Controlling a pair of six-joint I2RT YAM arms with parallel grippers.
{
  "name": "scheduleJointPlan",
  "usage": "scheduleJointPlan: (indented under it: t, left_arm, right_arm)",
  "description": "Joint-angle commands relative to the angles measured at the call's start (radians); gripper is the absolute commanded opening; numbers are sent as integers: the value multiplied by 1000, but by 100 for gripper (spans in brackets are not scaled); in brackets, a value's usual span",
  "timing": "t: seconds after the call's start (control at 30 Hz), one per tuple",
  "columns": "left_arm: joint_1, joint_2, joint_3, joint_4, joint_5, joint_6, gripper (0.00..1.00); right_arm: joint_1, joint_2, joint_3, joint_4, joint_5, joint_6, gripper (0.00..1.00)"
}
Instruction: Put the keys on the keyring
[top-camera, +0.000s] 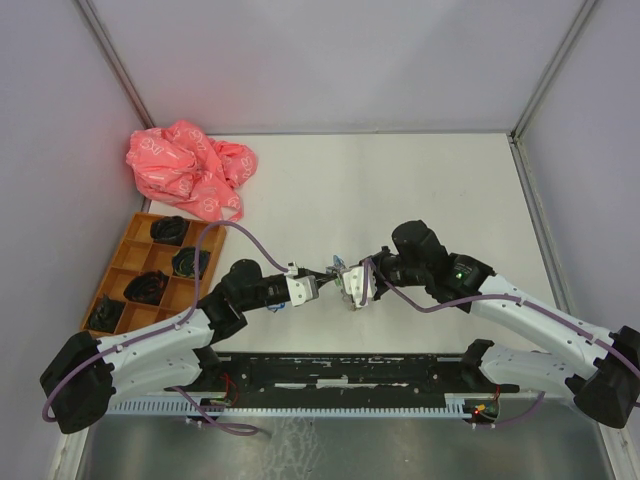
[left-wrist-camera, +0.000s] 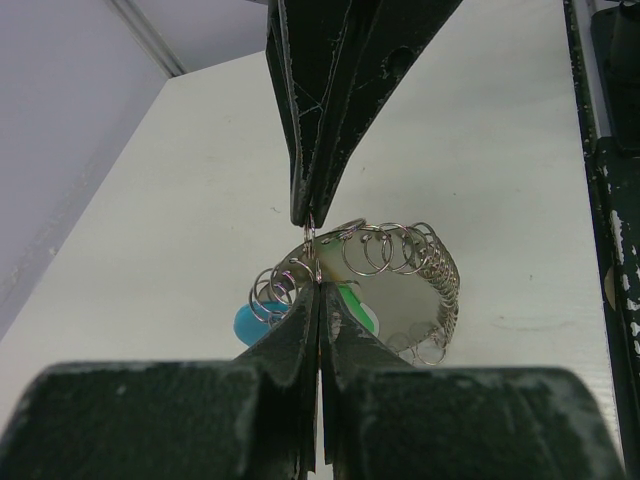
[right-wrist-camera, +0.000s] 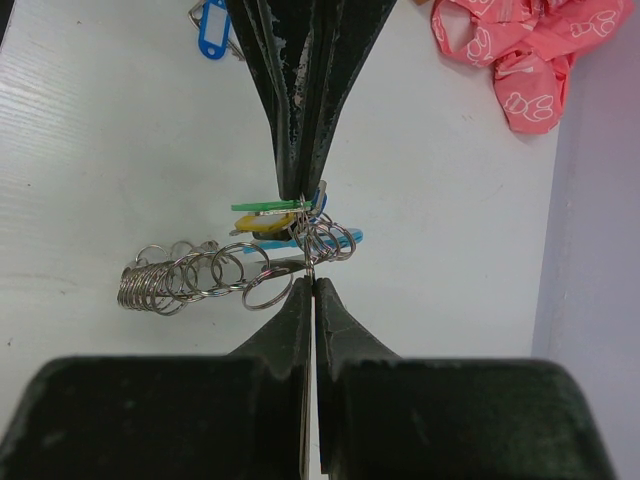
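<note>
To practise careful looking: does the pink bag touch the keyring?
No, the pink bag lies apart from the keyring, with bare table between.

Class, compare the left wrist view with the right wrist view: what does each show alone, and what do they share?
Only left wrist: a black rail along the right edge. Only right wrist: the pink bag, a blue tag lying apart on the table, a yellow tag. Both: the keyring strung with small wire rings, a green tag, and the left gripper and right gripper shut, tip to tip.
</note>
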Motion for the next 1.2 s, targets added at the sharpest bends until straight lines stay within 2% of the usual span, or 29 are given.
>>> scheduleJointPlan:
  t: [0.0, 1.17]
  left_arm:
    - [-2, -8, 42, 37, -2, 43, 3]
    - [-3, 15, 53, 51, 12, 36, 3]
  right_arm:
    - [7, -4, 41, 35, -16, 9, 1]
    - [10, 0, 52, 26, -25, 20, 1]
